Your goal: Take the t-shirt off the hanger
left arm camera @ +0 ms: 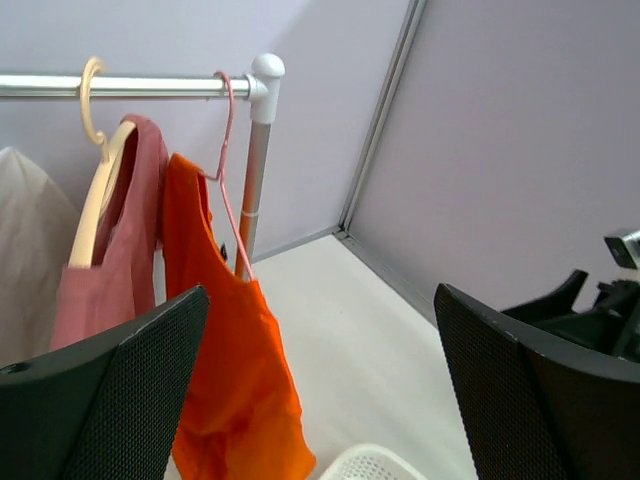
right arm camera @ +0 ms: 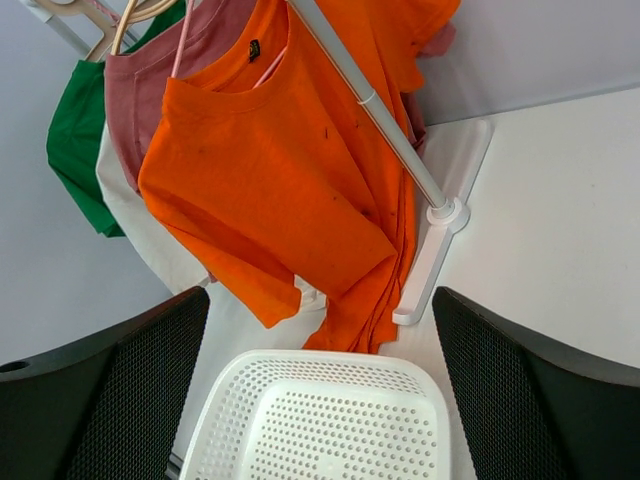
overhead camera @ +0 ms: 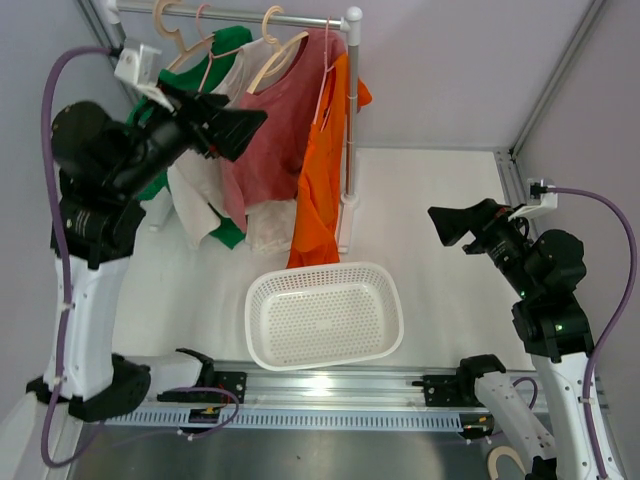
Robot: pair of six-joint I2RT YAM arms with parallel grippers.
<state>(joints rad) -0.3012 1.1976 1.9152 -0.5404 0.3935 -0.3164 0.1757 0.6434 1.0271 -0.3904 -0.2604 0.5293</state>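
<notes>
The orange t-shirt (right arm camera: 290, 180) hangs limp and creased, flecked with dark specks, on a thin pink hanger (left arm camera: 227, 130) at the rail's (left arm camera: 150, 86) post end, beside a dusty-red shirt (overhead camera: 275, 130). Left fingers (left arm camera: 130, 390) and right fingers (right arm camera: 530, 390) are spread wide, grasping nothing.

White table (overhead camera: 440, 220), pretty plain tbh. A white perforated plastic basket (overhead camera: 325, 268) sits on it toward the front, roughly in the middle. The clothes rack's white foot (right arm camera: 425, 275) stands just behind the basket. An aluminium rail (overhead camera: 330, 385) runs along the near edge.
</notes>
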